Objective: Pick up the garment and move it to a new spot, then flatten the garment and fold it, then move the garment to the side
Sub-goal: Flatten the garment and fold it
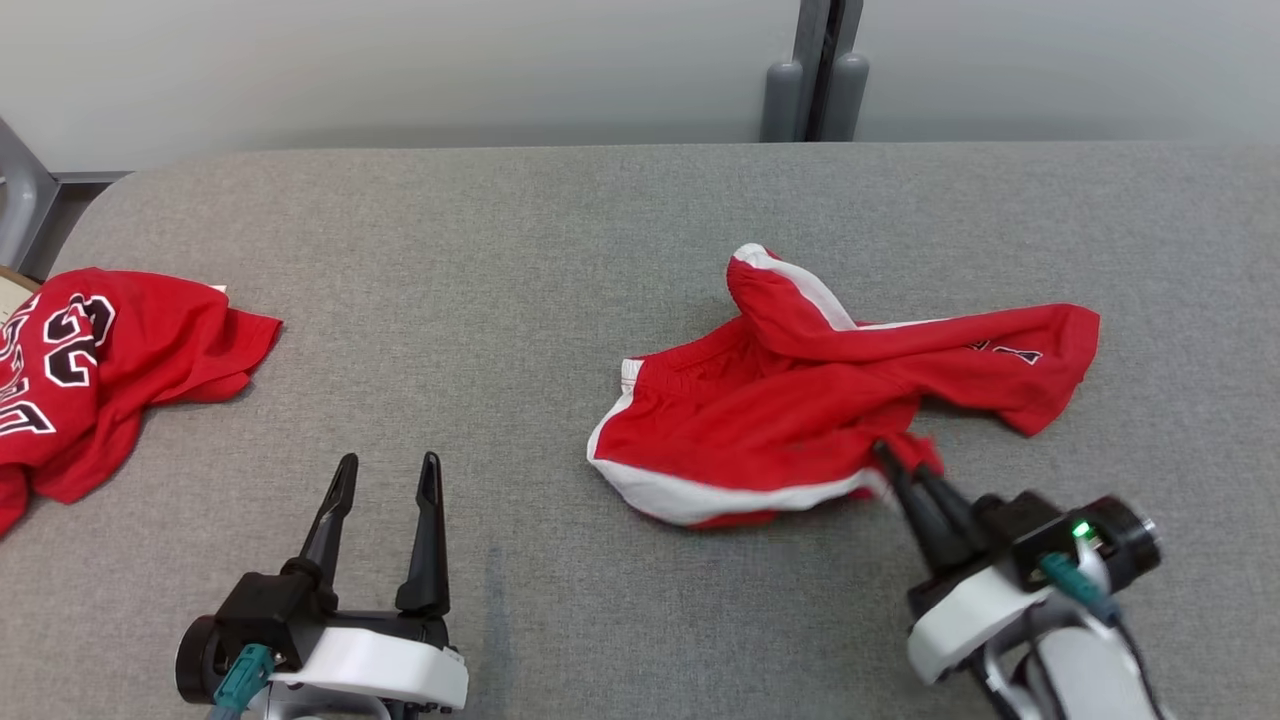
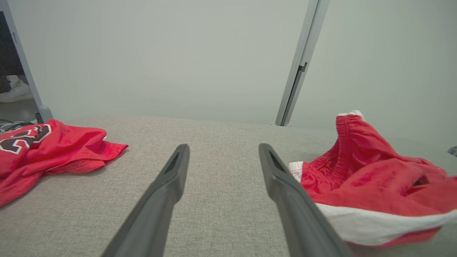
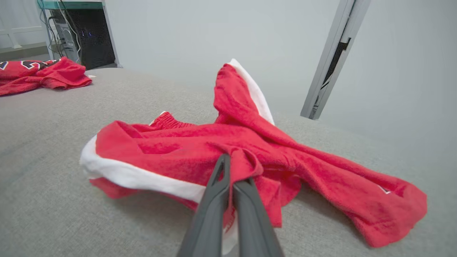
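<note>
The garment (image 1: 800,400) is a pair of red shorts with white side stripes, lying crumpled right of centre on the grey table (image 1: 520,250); it also shows in the right wrist view as garment (image 3: 185,142) and at the right of the left wrist view as garment (image 2: 375,178). My right gripper (image 1: 893,462) is shut on a fold of red cloth at the shorts' near edge; the right wrist view shows the right gripper (image 3: 230,167) pinching that fold. My left gripper (image 1: 385,470) stands open over bare table left of the shorts, nothing between its fingers (image 2: 167,185).
A second red garment, a jersey (image 1: 90,370) with black-and-white numbers, lies at the table's far left edge. A grey post (image 1: 815,70) stands behind the table's far edge. Bare grey cloth stretches between the two garments.
</note>
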### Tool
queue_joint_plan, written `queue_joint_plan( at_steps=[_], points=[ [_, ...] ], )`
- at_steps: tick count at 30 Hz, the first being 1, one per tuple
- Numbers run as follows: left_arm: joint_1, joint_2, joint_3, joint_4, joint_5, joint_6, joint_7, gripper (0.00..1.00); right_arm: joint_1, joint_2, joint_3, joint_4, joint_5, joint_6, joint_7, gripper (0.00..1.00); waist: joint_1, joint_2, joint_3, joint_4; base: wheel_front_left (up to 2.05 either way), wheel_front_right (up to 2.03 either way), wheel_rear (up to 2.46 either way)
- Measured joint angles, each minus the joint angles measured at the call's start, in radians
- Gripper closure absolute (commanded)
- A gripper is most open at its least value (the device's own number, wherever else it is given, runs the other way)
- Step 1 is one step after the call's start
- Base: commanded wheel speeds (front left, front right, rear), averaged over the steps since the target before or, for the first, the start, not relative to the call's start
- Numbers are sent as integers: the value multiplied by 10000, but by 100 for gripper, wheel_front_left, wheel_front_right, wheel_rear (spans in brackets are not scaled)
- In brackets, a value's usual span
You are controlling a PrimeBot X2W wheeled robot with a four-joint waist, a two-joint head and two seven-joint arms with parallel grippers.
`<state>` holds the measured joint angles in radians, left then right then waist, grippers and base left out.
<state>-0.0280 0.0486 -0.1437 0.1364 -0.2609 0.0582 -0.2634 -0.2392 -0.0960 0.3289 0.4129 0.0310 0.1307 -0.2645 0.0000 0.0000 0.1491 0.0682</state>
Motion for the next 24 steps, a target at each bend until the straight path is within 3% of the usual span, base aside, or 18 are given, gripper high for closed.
queue_joint_plan(
  at_steps=[6, 16, 24],
  points=[
    [-10, -2, -46, 0, 0, 0, 0, 0, -586, -635, -1151, -130, -174, 0, 2, 100, 0, 0, 61, -23, 0, 0, 0],
    [-191, 0, -153, -6, -13, 2, 0, 0, -1527, -1430, -2650, 1398, -330, 0, 81, 100, 0, 0, 328, 119, 0, 0, 0],
    [-226, 0, -121, -10, -17, 6, 0, 0, -1658, -1522, -3269, 2677, -422, 0, 73, 100, 0, 0, 485, 151, 0, 0, 0]
  ],
)
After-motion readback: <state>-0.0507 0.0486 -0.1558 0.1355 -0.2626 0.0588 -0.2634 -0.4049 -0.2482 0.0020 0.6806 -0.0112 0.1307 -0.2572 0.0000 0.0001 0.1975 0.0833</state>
